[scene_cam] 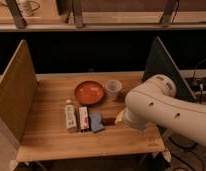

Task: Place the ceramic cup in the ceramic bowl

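**Ceramic cup stands loose beside the bowl, with the arm crowding the way in**

Ceramic cup (113,88), small, pale and handleless, sits upright on the wooden desk (51,142), just to the camera's right of the shallow red-orange ceramic bowl (89,92). Whether the two touch cannot be told. Nothing holds the cup yet.

The claw (116,120) is held high, nearer the camera than the bowl and off to its right. The bulky white arm (156,107) largely hides it, and whether it is apart or together cannot be told.

The likeliest trouble is a knock. A tall white capped bottle (70,116), a small red-and-white carton (83,118) and a blue block (96,121) stand in a row just in front of the bowl. The claw is well above the table, to the right of the blue block, so a careless descent or swing could topple one of them. The thick arm could equally brush the cup before a grip is made.

The cup looks light and smooth, and it narrows slightly towards its base. An off-centre or loose pinch could tip it or let it slip. The bowl is dish-like and roughly twice as wide as the cup, but it has a low wall. A cup released on the darker rim would probably tilt and roll back out, and a hard set-down could shove the bowl sideways.
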`<state>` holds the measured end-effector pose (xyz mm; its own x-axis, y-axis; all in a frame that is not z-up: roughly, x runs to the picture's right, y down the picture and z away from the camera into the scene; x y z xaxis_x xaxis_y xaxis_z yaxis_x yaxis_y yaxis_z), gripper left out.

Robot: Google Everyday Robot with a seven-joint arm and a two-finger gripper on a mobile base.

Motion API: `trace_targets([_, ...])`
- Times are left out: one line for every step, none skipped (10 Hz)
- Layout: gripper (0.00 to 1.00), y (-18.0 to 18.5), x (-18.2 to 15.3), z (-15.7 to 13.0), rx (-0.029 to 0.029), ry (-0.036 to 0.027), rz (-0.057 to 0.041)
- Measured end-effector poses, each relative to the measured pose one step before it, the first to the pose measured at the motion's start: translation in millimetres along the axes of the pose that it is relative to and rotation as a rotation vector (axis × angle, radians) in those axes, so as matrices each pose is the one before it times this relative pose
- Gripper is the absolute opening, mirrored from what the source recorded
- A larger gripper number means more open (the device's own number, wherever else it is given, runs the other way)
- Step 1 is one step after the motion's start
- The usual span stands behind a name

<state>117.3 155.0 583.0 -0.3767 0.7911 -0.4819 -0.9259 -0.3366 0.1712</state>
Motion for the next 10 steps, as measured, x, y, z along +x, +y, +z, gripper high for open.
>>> trace_targets([0.65, 0.01, -1.67, -0.75, 0.00097, -0.00839, -0.00595])
trace_targets([0.65, 0.85, -5.74, -0.36, -0.00223, -0.01838, -0.02771])
trace_targets([0.65, 5.05, -13.89, -0.31, -0.01180, -0.03275, -0.06743])
trace_targets([0.65, 3.62, -17.55, -1.15, -0.01165, -0.03252, -0.05946])
trace_targets([0.65, 3.11, -21.34, -2.06, -0.01322, -0.03442, -0.05353])
trace_targets([0.65, 1.68, -29.65, -3.90, -0.01369, -0.04126, -0.05059])
trace_targets([0.65, -2.36, -33.58, -3.29, -0.00878, -0.04215, -0.04280])
trace_targets([0.65, -1.91, -7.45, -0.60, -0.00036, -0.00977, -0.00817])
trace_targets([0.65, -2.31, -5.72, -0.72, 0.00104, -0.00764, -0.00519])
trace_targets([0.65, -0.36, 1.04, 0.61, 0.00277, 0.00183, -0.00269])
